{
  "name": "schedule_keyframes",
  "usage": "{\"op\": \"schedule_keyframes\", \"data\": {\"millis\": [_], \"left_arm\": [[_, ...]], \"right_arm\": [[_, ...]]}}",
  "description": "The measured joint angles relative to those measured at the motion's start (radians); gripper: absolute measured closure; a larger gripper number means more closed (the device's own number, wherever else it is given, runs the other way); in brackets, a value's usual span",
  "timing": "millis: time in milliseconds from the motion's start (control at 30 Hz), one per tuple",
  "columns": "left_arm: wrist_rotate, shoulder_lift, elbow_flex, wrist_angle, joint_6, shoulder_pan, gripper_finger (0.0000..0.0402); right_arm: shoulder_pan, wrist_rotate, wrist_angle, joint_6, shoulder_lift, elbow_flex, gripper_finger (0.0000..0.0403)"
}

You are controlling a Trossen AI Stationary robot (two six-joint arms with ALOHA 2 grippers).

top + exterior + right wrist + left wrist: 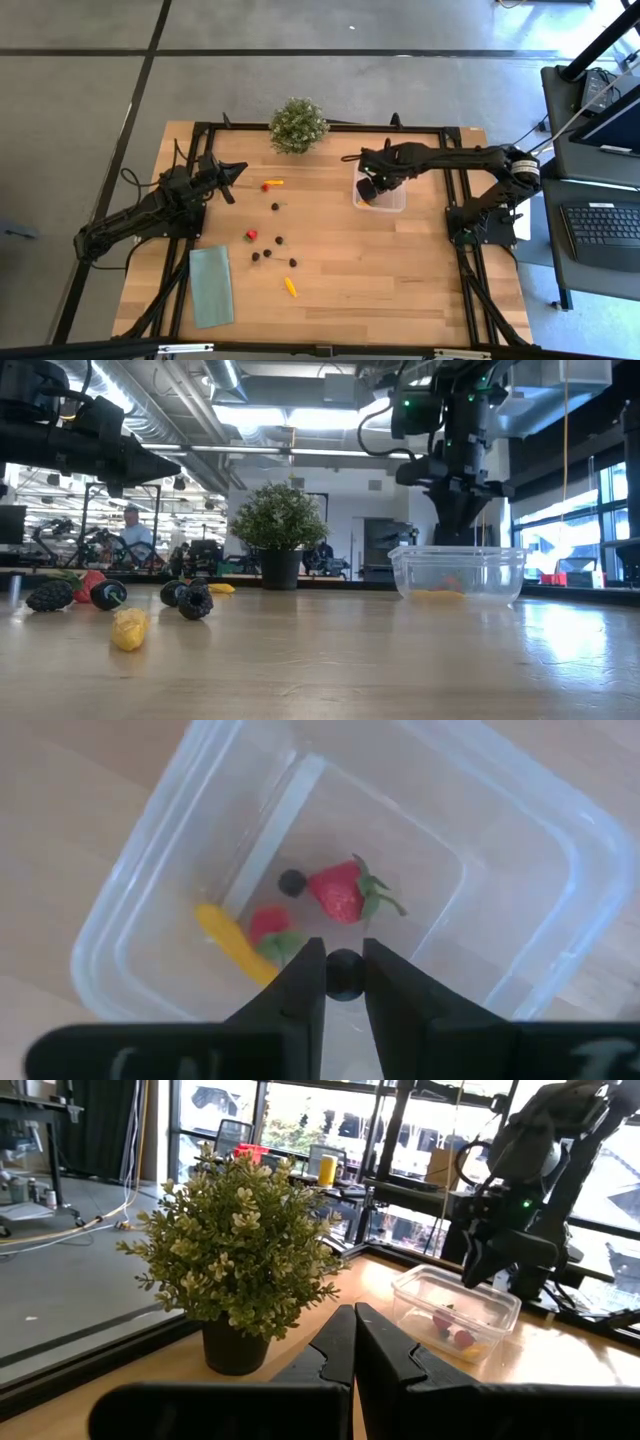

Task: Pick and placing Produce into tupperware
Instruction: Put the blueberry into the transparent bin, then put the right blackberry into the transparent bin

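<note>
My right jaws [344,976] are clenched on a small dark berry [344,972], and what matters is that the clear box [180,870] lies straight below them — its open mouth under the berry, near the desk's [400,280] right edge toward the far side. Two strawberries [340,890], a tiny dark ball and a yellow piece [232,942] already sit in it, so I judge that letting go should drop the berry in. The other fruit [268,236] is scattered mid-desk, nearer my left jaws [353,1342], which hover shut and empty toward the far left, by the potted plant [298,125].
</note>
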Motion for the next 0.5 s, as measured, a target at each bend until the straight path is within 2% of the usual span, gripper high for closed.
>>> {"op": "schedule_keyframes", "data": {"millis": [200,500], "left_arm": [[0.000,0.000,0.000,0.000,0.000,0.000,0.0401],[0.000,0.000,0.000,0.000,0.000,0.000,0.0401]], "right_arm": [[-0.001,0.000,0.014,-0.003,0.000,0.000,0.0306],[-0.001,0.001,0.019,-0.003,0.000,0.000,0.0298]]}}
